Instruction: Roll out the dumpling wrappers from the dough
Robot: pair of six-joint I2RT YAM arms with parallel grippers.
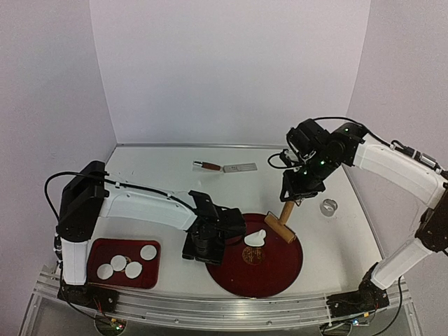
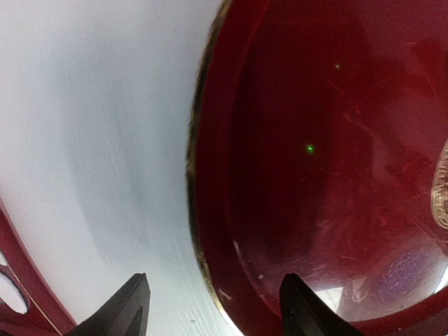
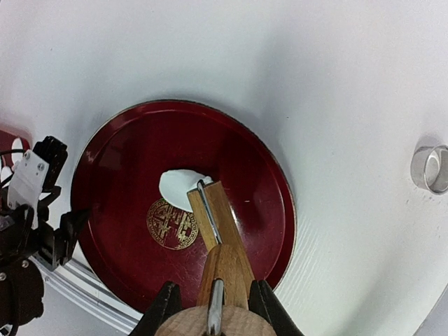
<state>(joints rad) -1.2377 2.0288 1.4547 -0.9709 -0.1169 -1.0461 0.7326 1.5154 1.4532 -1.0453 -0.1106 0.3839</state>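
Right gripper (image 3: 215, 308) pinches the wooden roller (image 3: 227, 231) by its handle. The roller head appears to touch the ragged dough piece (image 3: 176, 187) on the round red plate (image 3: 119, 161), centre frame. Left gripper (image 2: 217, 311) is spread and empty, straddling the plate's left rim. Four dumpling wrappers (image 1: 133, 269) lie on the red tray (image 1: 105, 248), lower left of the bench (image 1: 161, 175).
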